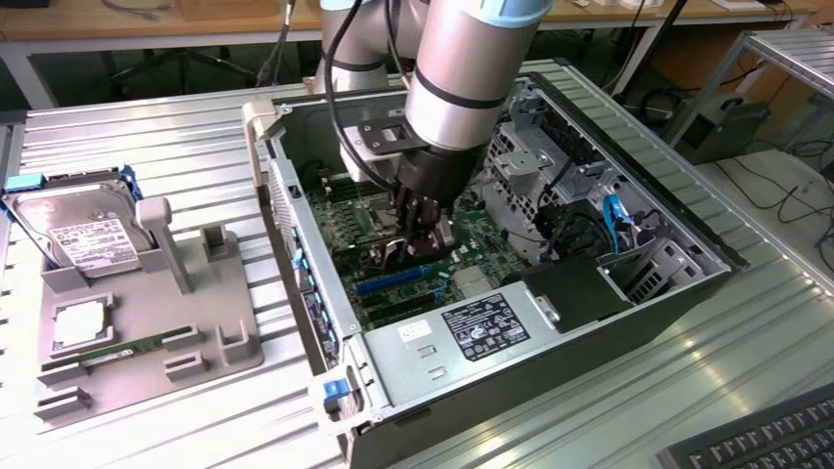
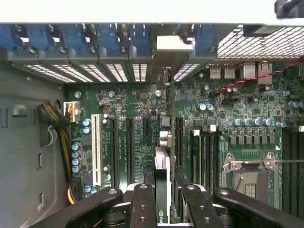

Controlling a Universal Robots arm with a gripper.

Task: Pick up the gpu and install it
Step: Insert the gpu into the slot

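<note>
The gripper (image 2: 163, 199) is clamped on the gpu (image 2: 162, 166), held on edge above the motherboard (image 2: 247, 118) inside the open case (image 1: 651, 210). The card looks light, stiff and fragile — best held by its edges. It seems not yet seated.

No legible text but "nv" on the gpu; labels on power supply (image 1: 485, 328), hard drive (image 1: 89, 244) unreadable.

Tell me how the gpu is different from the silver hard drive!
The gpu is a thin card standing on edge inside the open computer case, between the gripper's fingers; the hard drive is a boxy silver block standing in the gray holder outside. The hard drive wears a white label. Both are computer parts.
</note>
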